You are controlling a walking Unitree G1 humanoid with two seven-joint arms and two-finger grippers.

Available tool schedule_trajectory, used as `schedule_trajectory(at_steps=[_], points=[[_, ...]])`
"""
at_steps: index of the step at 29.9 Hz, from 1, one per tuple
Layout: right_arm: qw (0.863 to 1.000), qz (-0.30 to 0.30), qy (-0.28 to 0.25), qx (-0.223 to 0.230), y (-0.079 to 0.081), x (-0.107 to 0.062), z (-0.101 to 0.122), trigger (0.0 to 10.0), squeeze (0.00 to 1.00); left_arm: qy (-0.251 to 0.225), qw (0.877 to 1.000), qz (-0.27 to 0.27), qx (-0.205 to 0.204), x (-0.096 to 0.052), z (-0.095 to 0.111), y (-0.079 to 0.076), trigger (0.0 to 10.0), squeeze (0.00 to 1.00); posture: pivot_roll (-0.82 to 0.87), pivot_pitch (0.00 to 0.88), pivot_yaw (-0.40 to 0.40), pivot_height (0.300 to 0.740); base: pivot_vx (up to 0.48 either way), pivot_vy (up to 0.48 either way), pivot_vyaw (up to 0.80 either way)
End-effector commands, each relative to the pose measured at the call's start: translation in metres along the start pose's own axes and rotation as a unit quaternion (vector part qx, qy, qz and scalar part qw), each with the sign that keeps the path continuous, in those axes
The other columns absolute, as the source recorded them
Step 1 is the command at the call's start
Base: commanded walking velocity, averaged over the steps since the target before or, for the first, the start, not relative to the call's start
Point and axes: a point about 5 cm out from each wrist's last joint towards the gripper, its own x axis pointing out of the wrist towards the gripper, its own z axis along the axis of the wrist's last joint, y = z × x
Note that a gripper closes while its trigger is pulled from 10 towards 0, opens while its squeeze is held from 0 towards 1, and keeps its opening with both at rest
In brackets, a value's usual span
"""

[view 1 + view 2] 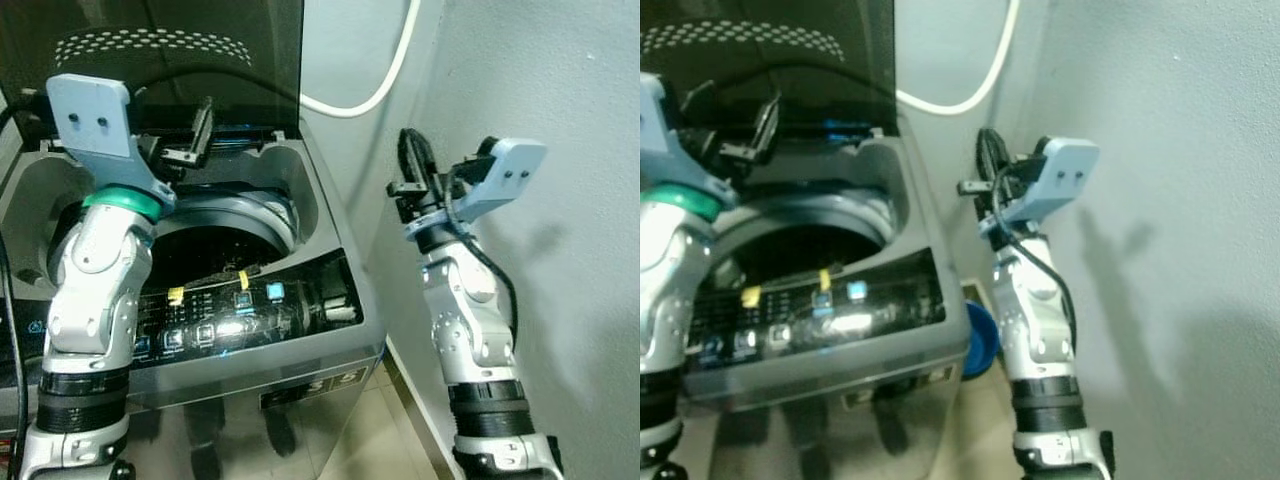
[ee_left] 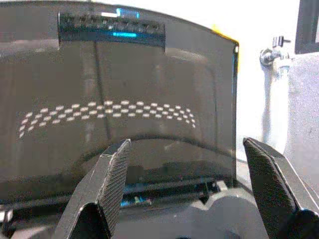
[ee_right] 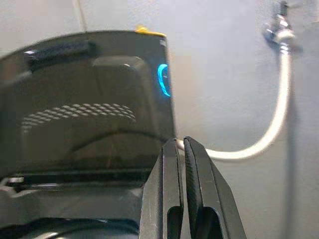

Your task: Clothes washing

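Hovering left claw point(image 1: 197, 135) spread above the washing machine point(image 1: 300, 300) drum.

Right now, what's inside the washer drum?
The washing machine has its lid up, but the drum looks dark. I can make out no clothes; its bottom is hidden by the rim and the left arm.

A: Left arm first. We see it raised, forearm upright, wrist bent forward, left gripper point(image 1: 197, 130) held out ahead of us.

B: Fingers?

A: Spread wide; in the wrist view we see both black fingers point(image 2: 110, 181) well apart, nothing between them.

B: Right arm?

A: Also raised, elbow low, forearm upright, right gripper point(image 1: 408, 165) pointing forward at about shoulder-side height.

B: State?

A: Its fingers point(image 3: 172, 186) are pressed together, empty, as we see in its wrist view.
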Motion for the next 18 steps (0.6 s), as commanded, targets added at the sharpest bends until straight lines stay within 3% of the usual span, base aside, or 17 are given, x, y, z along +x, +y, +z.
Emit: schedule_trajectory(at_steps=[1,12,18], points=[[1.000,0.000,-0.005,-0.008,-0.0032,0.0020,0.0021,10.0,0.00,-0.003,1.000,0.006,0.009,-0.0018,-0.0013,-0.0010,10.0,0.00,0.12,0.000,-0.053,0.731,0.000,0.000,0.00],[1.000,-0.017,-0.011,-0.008,-0.0060,0.0032,0.0024,10.0,0.00,-0.010,1.000,0.005,0.013,0.0018,-0.0004,-0.0018,10.0,0.00,0.13,0.000,-0.051,0.731,0.000,0.000,0.00],[1.000,-0.011,-0.009,-0.010,-0.0057,0.0033,0.0009,10.0,0.00,-0.008,1.000,0.007,0.014,0.0012,-0.0017,-0.0026,10.0,0.00,0.12,0.000,-0.052,0.731,-0.266,0.000,0.00]])
